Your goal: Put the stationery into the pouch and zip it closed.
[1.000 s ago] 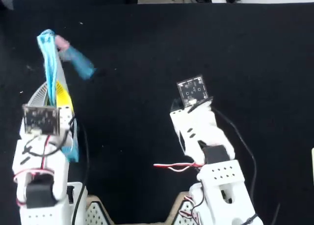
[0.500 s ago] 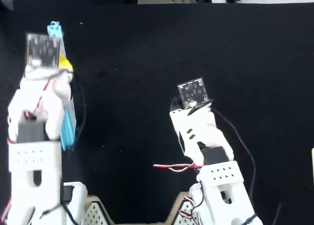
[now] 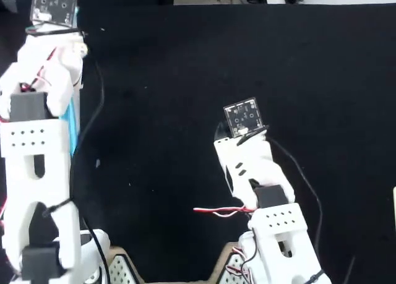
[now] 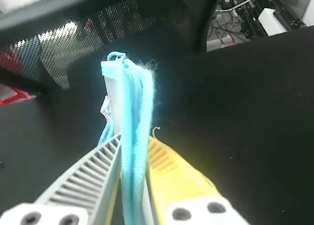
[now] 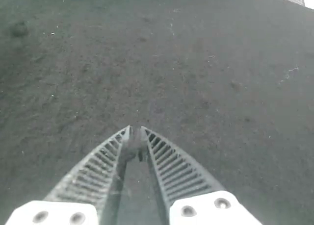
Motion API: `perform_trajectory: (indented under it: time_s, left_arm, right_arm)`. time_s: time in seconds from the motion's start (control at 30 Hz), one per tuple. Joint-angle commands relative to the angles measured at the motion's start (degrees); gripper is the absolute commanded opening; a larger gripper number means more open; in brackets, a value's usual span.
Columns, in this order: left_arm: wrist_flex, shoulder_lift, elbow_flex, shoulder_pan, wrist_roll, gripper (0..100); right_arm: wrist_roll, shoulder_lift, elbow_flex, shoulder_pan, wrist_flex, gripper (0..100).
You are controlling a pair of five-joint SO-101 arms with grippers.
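Note:
In the left wrist view my left gripper (image 4: 132, 144) is shut on the light blue pouch (image 4: 128, 102). The pouch stands edge-on between the grey finger (image 4: 93, 173) and the yellow finger (image 4: 174, 178), and its frayed top sticks out past the tips. From above, the left arm (image 3: 37, 111) stretches to the table's far left corner, with a thin strip of the pouch (image 3: 75, 126) showing beside it. My right gripper (image 5: 135, 134) is shut on nothing, low over the black cloth near the table's middle, under its wrist camera board (image 3: 244, 117).
Black cloth (image 3: 247, 55) covers the table. Past the far edge are a mesh chair back (image 4: 122, 24) and cables with equipment (image 4: 255, 14). A red and white wire (image 3: 219, 210) loops by the right arm's base.
The left arm has risen and swung toward the far left corner, carrying the pouch. The blue and pink item beside the pouch one second ago is now out of sight. The right arm stayed still.

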Motion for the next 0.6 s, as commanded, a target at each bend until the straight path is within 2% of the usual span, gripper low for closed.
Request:
perform_trajectory:
  time_s: [0.0, 0.1, 0.2, 0.37, 0.57]
  left_arm:
    - [0.09, 3.08, -5.32, 1.19, -1.14, 3]
    - [-0.26, 7.82, -5.49, 4.79, -0.62, 3]
    - [-0.79, 11.78, -6.90, 10.59, 4.57, 3]
    - [-0.79, 16.70, -7.25, 18.51, 8.97, 3]
    - [-1.23, 17.85, -5.23, 20.00, 8.97, 3]
  right_arm:
    - [-0.26, -1.01, -0.40, 0.97, -1.58, 1.1]
    - [-0.35, -1.01, -0.57, 1.76, -1.58, 1.1]
    - [-1.41, -1.01, -1.19, 6.51, -1.67, 1.1]
    - [-11.16, -1.01, -2.51, 15.21, -1.67, 1.1]
    - [-10.73, -1.01, -2.86, 13.54, -1.67, 1.1]
